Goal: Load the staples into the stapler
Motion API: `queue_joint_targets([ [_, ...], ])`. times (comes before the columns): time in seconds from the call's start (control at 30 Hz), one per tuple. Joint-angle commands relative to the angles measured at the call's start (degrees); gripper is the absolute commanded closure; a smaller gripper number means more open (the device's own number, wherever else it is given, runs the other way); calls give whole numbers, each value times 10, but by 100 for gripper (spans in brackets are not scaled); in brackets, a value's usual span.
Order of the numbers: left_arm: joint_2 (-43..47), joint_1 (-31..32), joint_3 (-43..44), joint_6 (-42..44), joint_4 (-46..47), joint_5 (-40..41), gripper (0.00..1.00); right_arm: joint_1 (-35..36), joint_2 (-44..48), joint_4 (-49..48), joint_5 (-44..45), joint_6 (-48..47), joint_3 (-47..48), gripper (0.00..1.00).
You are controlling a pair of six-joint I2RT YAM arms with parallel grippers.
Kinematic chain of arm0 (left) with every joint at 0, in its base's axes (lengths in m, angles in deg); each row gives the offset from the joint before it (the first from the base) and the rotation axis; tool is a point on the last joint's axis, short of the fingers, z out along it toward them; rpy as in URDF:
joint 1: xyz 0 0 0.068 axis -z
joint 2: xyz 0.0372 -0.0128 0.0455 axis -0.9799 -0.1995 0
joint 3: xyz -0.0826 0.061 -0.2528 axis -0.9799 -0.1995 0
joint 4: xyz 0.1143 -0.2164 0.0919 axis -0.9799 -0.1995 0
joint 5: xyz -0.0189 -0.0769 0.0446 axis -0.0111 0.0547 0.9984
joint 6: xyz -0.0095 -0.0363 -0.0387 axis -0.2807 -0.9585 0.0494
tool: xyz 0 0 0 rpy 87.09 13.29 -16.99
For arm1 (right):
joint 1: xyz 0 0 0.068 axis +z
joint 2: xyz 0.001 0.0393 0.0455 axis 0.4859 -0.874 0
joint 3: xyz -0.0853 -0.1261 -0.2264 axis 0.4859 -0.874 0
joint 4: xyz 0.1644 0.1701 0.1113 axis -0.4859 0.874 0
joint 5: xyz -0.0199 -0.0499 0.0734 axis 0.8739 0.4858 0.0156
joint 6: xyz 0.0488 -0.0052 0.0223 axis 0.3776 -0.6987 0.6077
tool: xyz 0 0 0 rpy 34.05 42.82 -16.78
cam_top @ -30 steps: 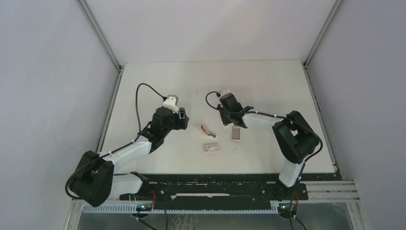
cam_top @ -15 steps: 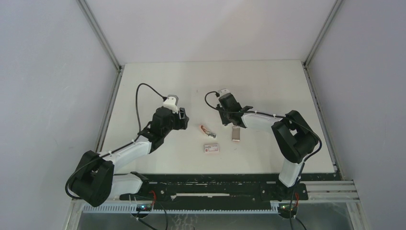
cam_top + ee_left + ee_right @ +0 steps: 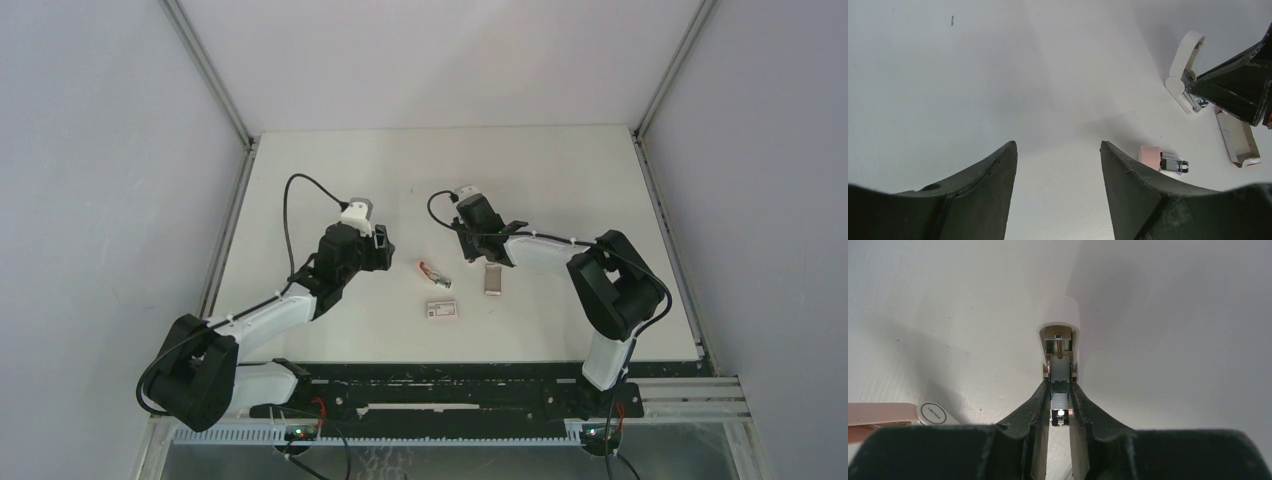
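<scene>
White stapler [image 3: 1060,315], apparently inside right gripper [image 3: 1060,390], wrist view only.

A red-labelled box [image 3: 442,309] lies on the table [image 3: 560,180]; a small pink item [image 3: 433,271] (metal-tipped) sits just beyond it, not touching.

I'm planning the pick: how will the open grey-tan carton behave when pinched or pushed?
The open carton lies flat and low, so a push would probably slide it, not tip it. The carton looks small and hollow: likely light, and perhaps apt to crush under a hard pinch.
</scene>
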Motion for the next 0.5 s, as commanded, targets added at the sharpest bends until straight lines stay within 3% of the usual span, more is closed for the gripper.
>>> queue_joint_targets([
  [0.0,3,-2,7,13,15,-5,34,3,-4,-6,9,-11,21,83],
  [0.47,4,-2,7,15,14,-4,34,3,-15,0,7,-14,26,83],
])
